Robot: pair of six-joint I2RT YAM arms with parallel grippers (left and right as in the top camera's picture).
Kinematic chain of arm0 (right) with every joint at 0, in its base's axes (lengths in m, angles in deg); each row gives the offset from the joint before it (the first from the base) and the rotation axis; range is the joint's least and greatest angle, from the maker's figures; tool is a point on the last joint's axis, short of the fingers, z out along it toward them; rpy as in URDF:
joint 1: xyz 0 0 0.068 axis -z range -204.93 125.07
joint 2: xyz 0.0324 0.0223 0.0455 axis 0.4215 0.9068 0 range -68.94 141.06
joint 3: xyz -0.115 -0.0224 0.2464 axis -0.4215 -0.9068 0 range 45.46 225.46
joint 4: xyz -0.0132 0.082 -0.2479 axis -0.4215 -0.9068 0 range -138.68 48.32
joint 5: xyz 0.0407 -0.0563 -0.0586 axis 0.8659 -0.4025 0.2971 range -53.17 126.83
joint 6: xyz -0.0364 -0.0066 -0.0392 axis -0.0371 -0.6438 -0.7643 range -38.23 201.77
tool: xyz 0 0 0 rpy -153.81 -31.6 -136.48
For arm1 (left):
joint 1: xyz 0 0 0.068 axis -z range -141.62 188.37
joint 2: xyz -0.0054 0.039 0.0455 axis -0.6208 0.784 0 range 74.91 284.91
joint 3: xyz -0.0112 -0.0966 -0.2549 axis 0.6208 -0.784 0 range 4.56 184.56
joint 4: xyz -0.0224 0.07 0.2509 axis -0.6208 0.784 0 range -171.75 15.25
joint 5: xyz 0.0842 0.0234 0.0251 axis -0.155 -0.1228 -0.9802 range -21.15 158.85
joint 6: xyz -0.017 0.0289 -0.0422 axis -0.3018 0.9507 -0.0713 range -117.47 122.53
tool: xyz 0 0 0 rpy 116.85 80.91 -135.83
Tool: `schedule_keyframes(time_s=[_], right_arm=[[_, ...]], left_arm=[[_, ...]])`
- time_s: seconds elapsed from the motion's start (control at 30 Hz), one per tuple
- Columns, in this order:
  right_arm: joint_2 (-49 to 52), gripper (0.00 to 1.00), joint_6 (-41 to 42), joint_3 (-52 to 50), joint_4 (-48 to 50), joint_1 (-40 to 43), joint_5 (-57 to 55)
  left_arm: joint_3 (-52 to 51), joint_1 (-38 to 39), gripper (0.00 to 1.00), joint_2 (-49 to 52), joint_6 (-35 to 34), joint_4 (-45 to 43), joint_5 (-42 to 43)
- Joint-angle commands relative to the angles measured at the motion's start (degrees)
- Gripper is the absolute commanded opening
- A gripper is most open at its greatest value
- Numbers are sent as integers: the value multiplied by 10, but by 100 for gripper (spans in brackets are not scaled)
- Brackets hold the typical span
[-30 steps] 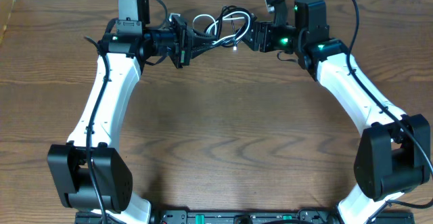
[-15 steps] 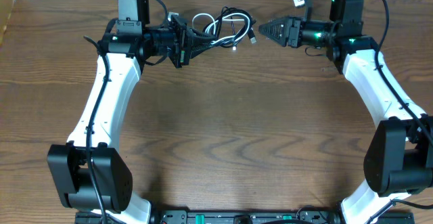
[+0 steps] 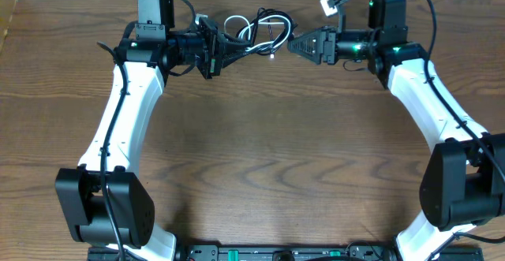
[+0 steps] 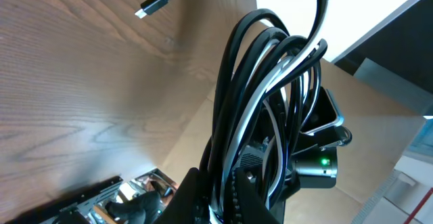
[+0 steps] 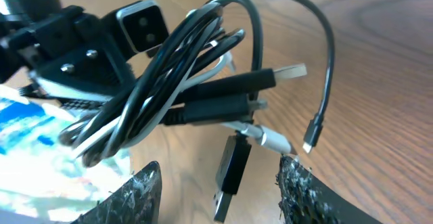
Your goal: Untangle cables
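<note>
- The right gripper (image 3: 293,46) stands half open with nothing between its fingers (image 5: 139,197). In the right wrist view they frame the lower edge, and the loose ends hang just beyond them.
- Those ends are the nearest part of the cables (image 3: 260,31). I count a black flat plug (image 5: 226,176) low in the centre, a silver-tipped plug (image 5: 289,70) at mid right, a small plug (image 5: 310,143) on a thin curling cord, and a white plug (image 5: 270,141).
- In the overhead view the bundle lies at top centre. Its long axis runs left to right, directly in line with the right gripper's tips and just to their left. The right arm is the free one, so I judge the next pull is its to make.
- There is one white cord (image 4: 267,88). There are at least two black cords (image 4: 230,82), but they are looped too tightly to count exactly.
- Farthest off, the left gripper (image 3: 215,50) is closed on the bundle's left end.
- The cables seem lifted off the table (image 3: 252,151).
</note>
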Motion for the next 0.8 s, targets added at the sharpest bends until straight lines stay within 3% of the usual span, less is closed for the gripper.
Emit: schedule_keyframes(time_s=[0.0, 0.4, 0.6, 0.77], right_arm=[[5, 50, -15, 7, -2, -5, -43], [6, 30, -15, 7, 21, -33, -92], [6, 4, -14, 7, 20, -33, -114], [6, 1, 63, 7, -60, -33, -264]], left_arm=[[-1, 0, 7, 2, 12, -3, 7], [-1, 0, 7, 2, 12, -2, 7], [-1, 0, 7, 2, 23, 0, 9], [-1, 0, 8, 2, 61, -11, 49]])
